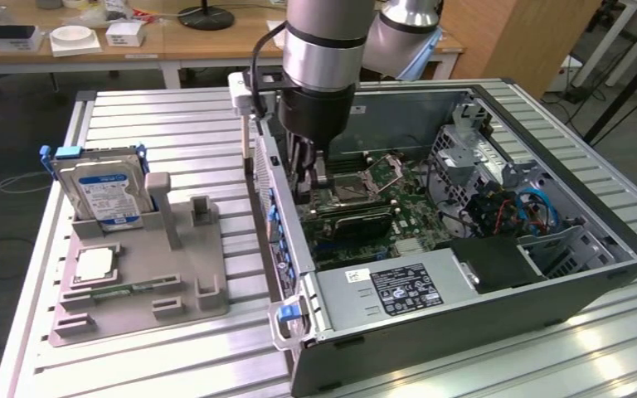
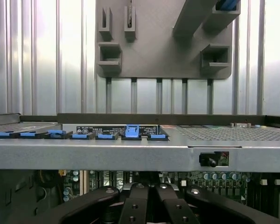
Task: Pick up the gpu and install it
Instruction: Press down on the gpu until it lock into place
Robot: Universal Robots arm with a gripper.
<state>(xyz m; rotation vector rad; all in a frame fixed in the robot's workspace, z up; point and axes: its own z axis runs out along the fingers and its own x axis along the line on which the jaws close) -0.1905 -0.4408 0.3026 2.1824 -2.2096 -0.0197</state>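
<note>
One arm is seen in the exterior view, reaching straight down into one open computer case (image 1: pixel 584 278) that lies on its side on the ribbed metal tabletop (image 1: pixel 163 124). The one tool (image 1: pixel 321 178) is lowered inside the case, just above the motherboard (image 1: pixel 420 222), and its two fingers are clenched together. One memory stick (image 1: pixel 354 219), a thin dark card, is seen standing on edge across the motherboard directly beneath the tool. Whether the card is actually pinched between the fingers cannot be told, since any contact is hidden by the tool body. One grey power supply (image 1: pixel 401 286) with a black label is set at the near end of the case.

Toward the exterior view's left, well apart from the case, one grey fixture (image 1: pixel 142 278) rests on the tabletop. Three parts are carried by it: one silver hard drive (image 1: pixel 103 195) with a blue-white label standing upright at the far end, one square processor chip (image 1: pixel 94 264) lying flat, and one narrow green memory stick (image 1: pixel 130 289) lying just beside the chip.

In the wrist view the two dark fingers of the tool (image 2: pixel 151 187) are seen pressed close, with green circuit board behind them. The side wall of the case (image 2: pixel 130 156) crosses the picture, and a row of about seven blue tabs (image 2: pixel 131 131) is lined along it. Beyond the wall, the fixture (image 2: pixel 163 46) is seen on the tabletop (image 2: pixel 60 56).
</note>
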